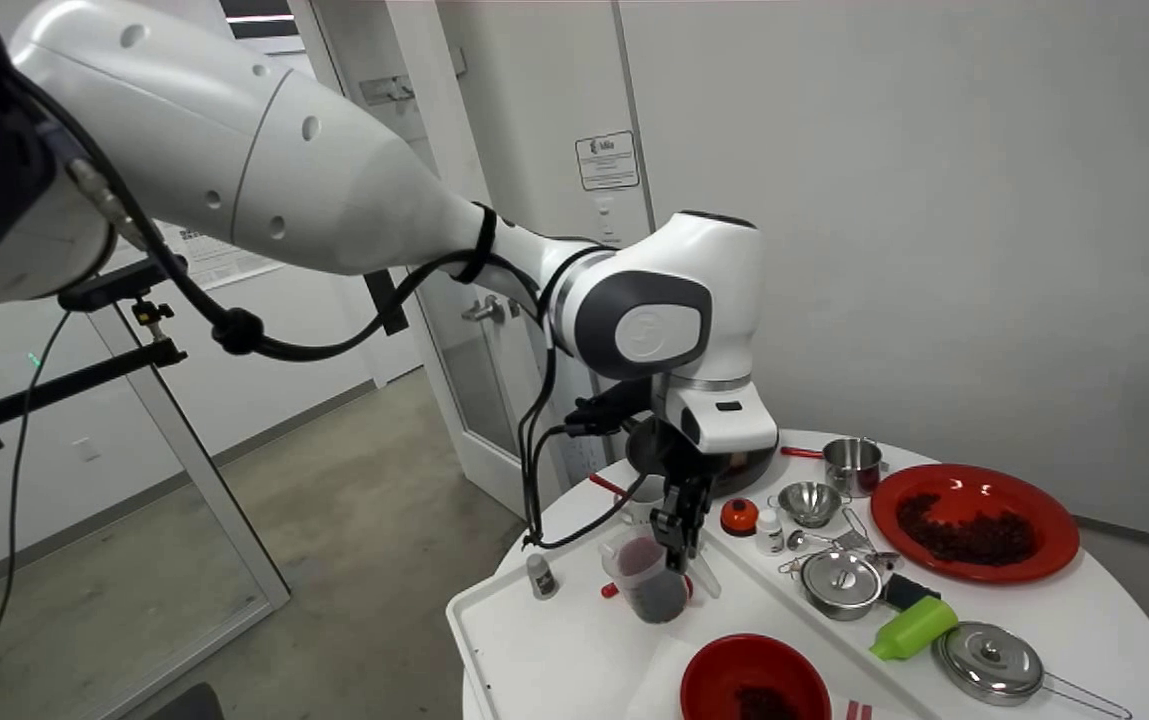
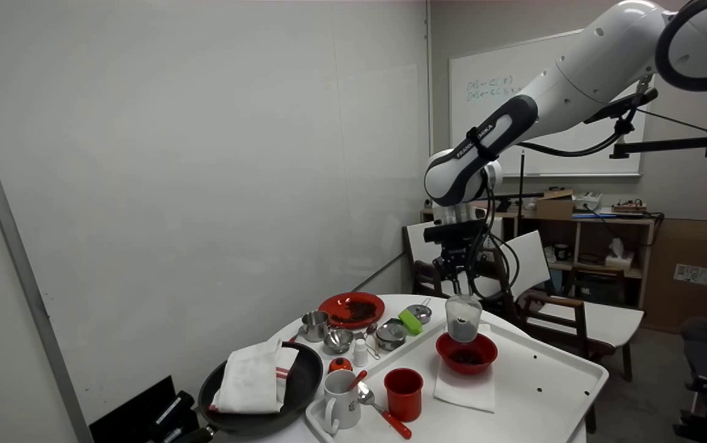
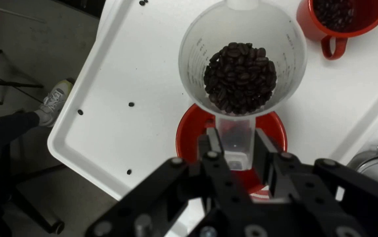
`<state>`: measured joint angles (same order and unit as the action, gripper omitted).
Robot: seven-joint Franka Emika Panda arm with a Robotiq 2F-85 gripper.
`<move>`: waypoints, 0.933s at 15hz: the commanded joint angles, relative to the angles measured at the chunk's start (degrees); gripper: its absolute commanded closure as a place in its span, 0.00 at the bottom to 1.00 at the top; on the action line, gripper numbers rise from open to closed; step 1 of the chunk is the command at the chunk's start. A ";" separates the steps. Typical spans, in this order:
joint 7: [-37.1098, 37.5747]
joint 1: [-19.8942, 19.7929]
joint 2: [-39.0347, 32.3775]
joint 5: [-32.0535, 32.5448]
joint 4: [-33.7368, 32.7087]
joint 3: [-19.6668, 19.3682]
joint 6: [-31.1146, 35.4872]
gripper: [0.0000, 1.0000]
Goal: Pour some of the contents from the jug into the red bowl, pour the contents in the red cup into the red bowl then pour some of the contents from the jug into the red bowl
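The jug is translucent with dark coffee beans at its bottom. It shows in both exterior views (image 1: pixel 656 592) (image 2: pixel 463 321) and from above in the wrist view (image 3: pixel 193 62). My gripper (image 3: pixel 235 138) is shut on its handle and holds it roughly upright above the tray. The red bowl, with some beans inside, stands on a white napkin on the tray (image 1: pixel 702 675) (image 2: pixel 482 362) (image 3: pixel 189 136). In the wrist view it lies below the handle and fingers. The red cup stands upright on the tray (image 2: pixel 403 397) with beans inside (image 3: pixel 312 28); the jug mostly hides it in an exterior view.
The white tray (image 2: pixel 544 406) has several stray beans on it. A red-handled spoon (image 2: pixel 393 423) and a white mug (image 2: pixel 342 403) stand near the cup. Beyond the tray are a large red dish (image 1: pixel 1049 520), a green bottle (image 1: pixel 914 630), metal pots and a black pan (image 2: pixel 304 381) with a towel.
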<state>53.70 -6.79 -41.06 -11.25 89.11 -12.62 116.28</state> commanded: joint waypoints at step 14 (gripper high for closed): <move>32.15 10.87 0.39 23.87 6.37 -10.78 15.44 0.90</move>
<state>78.71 0.29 -41.06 6.74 93.72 -20.81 128.61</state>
